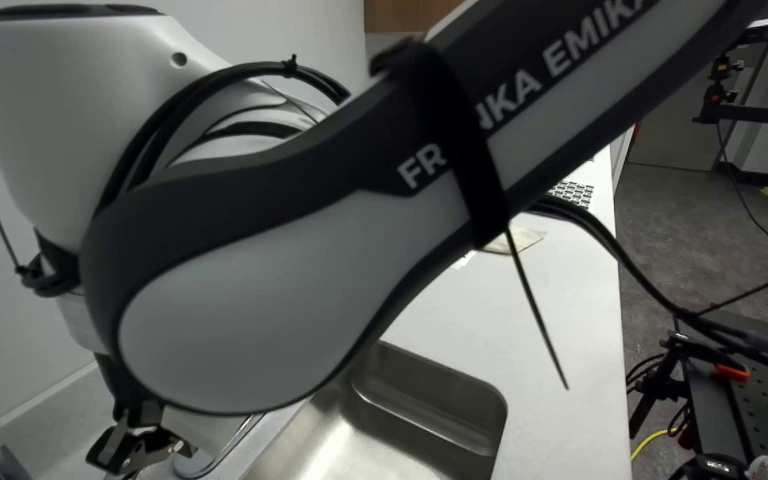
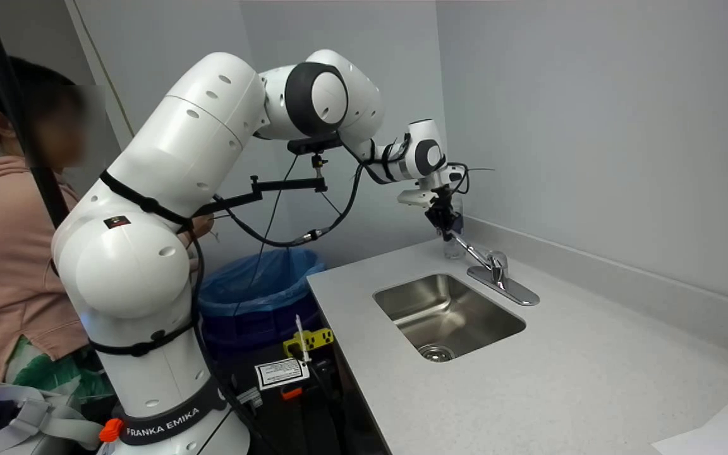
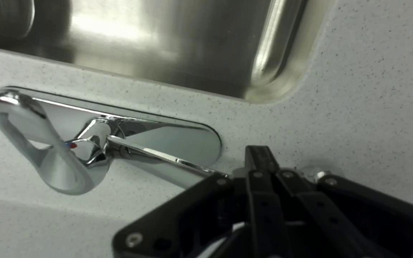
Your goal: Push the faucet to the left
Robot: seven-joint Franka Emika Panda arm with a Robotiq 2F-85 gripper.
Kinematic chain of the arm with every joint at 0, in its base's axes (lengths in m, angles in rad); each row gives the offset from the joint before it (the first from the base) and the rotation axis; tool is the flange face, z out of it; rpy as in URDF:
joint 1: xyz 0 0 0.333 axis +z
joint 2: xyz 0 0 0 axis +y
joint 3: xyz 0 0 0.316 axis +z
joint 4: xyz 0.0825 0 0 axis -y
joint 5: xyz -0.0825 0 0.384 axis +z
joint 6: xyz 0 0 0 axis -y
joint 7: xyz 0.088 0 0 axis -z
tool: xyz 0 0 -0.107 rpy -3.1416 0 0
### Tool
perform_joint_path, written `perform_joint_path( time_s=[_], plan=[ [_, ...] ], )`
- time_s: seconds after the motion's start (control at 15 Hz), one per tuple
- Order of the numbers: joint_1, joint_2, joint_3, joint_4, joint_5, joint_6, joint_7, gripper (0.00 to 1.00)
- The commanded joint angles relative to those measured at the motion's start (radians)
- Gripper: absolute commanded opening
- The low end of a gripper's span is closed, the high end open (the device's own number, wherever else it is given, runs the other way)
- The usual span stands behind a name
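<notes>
The chrome faucet (image 2: 497,268) stands on its oval base plate behind the sink, its slim spout pointing toward the far end of the counter. In the wrist view the faucet's spout (image 3: 156,156) runs right and passes behind my gripper, which hides its end. My gripper (image 3: 262,157) has its fingers together with nothing seen between them. In an exterior view the gripper (image 2: 445,230) is at the spout's end; whether they touch I cannot tell. In an exterior view the gripper (image 1: 124,453) is at the bottom left, and the arm hides most of the faucet.
The steel sink basin (image 2: 465,322) lies in front of the faucet; it also shows in the wrist view (image 3: 177,43). A clear bottle (image 2: 455,248) stands just behind the gripper. The wall and backsplash (image 2: 566,259) run behind the faucet. A person (image 2: 16,221) is beside the arm.
</notes>
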Motion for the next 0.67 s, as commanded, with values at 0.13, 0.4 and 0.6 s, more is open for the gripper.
perform_joint_path(
  time_s=[0.13, 0.4, 0.6],
  plan=[
    [0.021, 0.073, -0.041, 0.137, -0.039, 0.021, -0.035, 0.00],
    [0.029, 0.099, -0.054, 0.184, -0.048, 0.017, -0.044, 0.00],
    [0.028, 0.116, -0.060, 0.214, -0.053, 0.014, -0.047, 0.00]
  ],
)
